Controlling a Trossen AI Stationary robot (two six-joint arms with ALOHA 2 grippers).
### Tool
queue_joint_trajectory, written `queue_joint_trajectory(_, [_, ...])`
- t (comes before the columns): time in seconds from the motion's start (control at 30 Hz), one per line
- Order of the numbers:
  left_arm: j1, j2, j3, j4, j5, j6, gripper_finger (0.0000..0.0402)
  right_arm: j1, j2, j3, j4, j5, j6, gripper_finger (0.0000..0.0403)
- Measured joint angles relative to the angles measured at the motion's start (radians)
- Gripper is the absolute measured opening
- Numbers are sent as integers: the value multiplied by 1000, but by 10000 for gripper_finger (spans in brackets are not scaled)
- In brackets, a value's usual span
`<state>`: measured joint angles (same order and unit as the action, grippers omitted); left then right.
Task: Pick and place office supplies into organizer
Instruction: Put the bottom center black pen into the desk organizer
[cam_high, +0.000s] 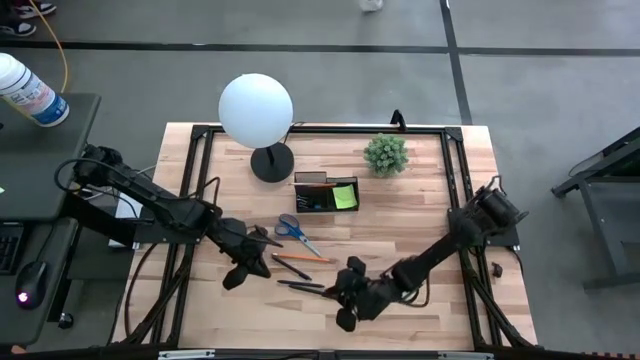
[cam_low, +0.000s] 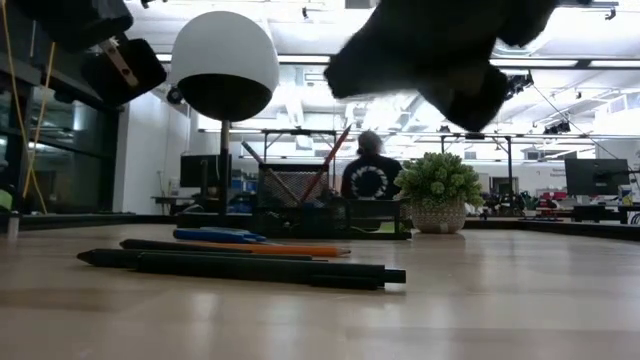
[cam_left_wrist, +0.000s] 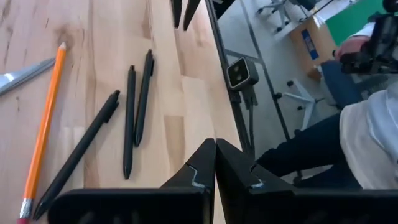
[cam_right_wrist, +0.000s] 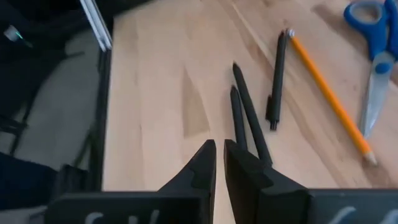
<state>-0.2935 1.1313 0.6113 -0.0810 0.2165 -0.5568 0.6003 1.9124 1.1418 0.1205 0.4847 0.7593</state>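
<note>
Table: we log a light wooden top (cam_high: 420, 215) with a black frame along its edges.
Organizer: we find the small black caddy (cam_high: 325, 193) toward the far middle of the table, just beside the lamp base (cam_high: 271, 162) and near the potted plant (cam_high: 385, 154); an orange pencil and a lime-green sticky-note pad (cam_high: 345, 196) already sit in its compartments.
Scissors: we note the blue-handled scissors (cam_high: 293, 231) lying flat in front of the organizer, between it and the loose pens.
Pencil: we count one orange pencil (cam_high: 303, 258) on the wood, just beside the scissor blades.
Pens: we list three slim black pens; one (cam_high: 291, 268) lies by the pencil, and two (cam_high: 303, 287) lie close together nearer the front edge, just beside the right gripper.
Left gripper: we see the left gripper (cam_left_wrist: 215, 163) above the front left part of the table, near the pens, with its jaws pressed together on nothing.
Right gripper: we see the right gripper (cam_right_wrist: 219, 163) well above the front middle of the table, its tips just short of the paired pens; the jaws stand a narrow slit apart and hold nothing.
Lamp: we record a white globe (cam_high: 256, 110) on a thin stem over the round base.
</note>
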Motion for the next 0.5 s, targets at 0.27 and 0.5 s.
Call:
queue_joint_trajectory(0.27, [-2, 2, 0, -37, 7, 35, 1, -15, 137, 327, -591, 19, 22, 19])
queue_joint_trajectory(0.5, [-2, 2, 0, -49, 7, 118, 1, -20, 187, 457, -731, -95, -1, 1])
